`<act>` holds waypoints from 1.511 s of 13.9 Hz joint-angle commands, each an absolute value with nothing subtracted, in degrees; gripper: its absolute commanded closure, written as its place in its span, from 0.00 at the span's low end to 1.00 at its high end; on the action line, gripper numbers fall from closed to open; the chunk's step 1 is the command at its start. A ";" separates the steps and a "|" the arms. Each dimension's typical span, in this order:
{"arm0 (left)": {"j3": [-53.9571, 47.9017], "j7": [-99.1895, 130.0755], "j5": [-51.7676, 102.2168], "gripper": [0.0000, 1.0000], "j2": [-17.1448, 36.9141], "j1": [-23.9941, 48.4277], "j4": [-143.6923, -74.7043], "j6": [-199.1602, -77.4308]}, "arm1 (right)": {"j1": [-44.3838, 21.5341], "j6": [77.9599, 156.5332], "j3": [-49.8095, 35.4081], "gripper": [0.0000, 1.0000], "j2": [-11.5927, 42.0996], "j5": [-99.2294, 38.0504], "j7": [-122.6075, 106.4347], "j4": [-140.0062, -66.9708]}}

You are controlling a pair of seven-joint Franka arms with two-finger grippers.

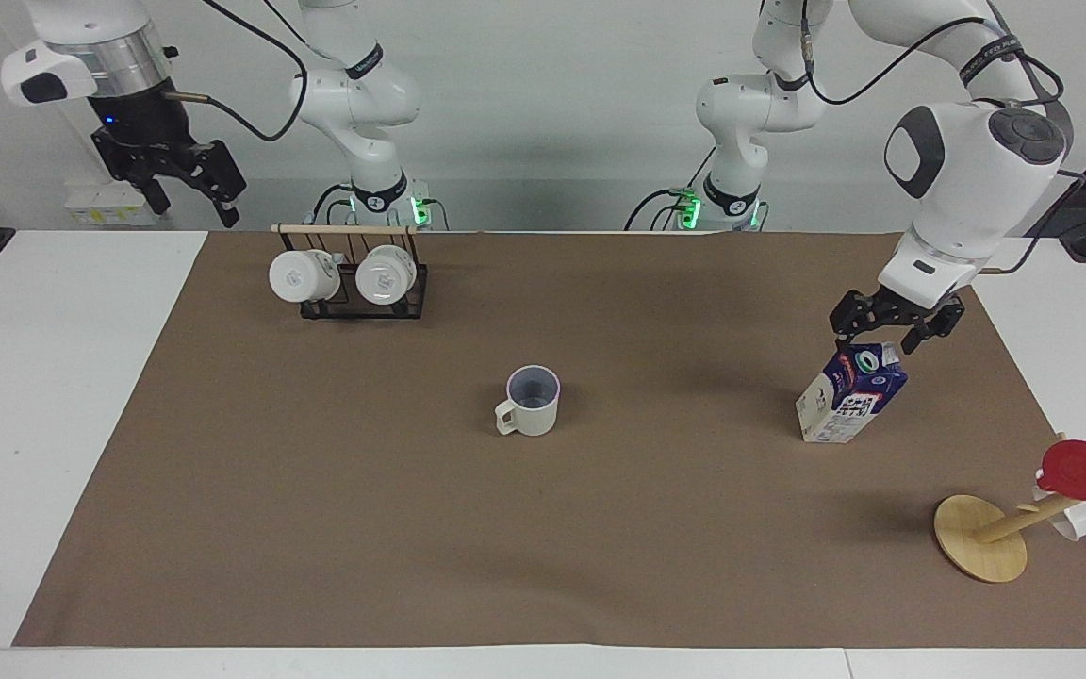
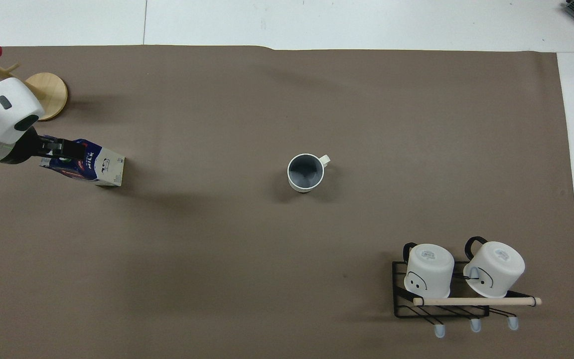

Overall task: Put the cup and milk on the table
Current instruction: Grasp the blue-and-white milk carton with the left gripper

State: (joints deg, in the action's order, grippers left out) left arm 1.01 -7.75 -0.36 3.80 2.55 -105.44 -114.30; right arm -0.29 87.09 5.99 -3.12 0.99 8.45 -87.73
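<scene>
A white table carries a wide brown mat. The left gripper hangs spread open just over the milk, which stands on the mat toward the left arm's end. The right gripper waits raised, fingers apart and empty, over the table's right-arm end. The cup sits upright mid-mat.
</scene>
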 commanded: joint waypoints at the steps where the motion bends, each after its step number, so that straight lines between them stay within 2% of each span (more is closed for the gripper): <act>1: 0.44 -10.11 0.44 0.00 3.60 1.05 -106.79 -116.72 | -0.18 88.16 5.71 0.00 -3.96 0.53 7.38 -89.65; 9: 0.44 -10.55 0.44 0.00 6.15 1.23 -107.49 -117.16 | -0.79 87.36 5.62 0.00 -3.96 0.09 7.12 -89.65; 10: 0.44 -10.55 0.44 0.15 6.07 1.14 -107.58 -117.07 | -0.97 87.28 5.80 0.00 -3.87 0.09 7.12 -89.47; 11: 0.44 -10.63 0.44 0.35 6.06 1.06 -107.58 -117.07 | -0.97 87.36 5.80 0.00 -3.87 0.09 7.03 -89.39; 12: 0.44 -10.63 0.44 0.49 6.15 1.14 -107.49 -117.07 | -2.10 87.19 6.32 0.00 -3.78 -0.09 7.12 -89.38; 21: -0.09 -7.83 0.44 0.50 4.31 2.89 -103.54 -114.26 | -2.81 83.41 7.30 0.00 -3.52 0.09 4.83 -87.89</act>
State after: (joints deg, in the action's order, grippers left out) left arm -0.03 -9.00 -0.34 5.67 1.97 -104.40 -115.94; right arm -2.68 84.57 6.81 -3.16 0.85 6.56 -88.34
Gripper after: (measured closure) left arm 0.498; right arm 0.000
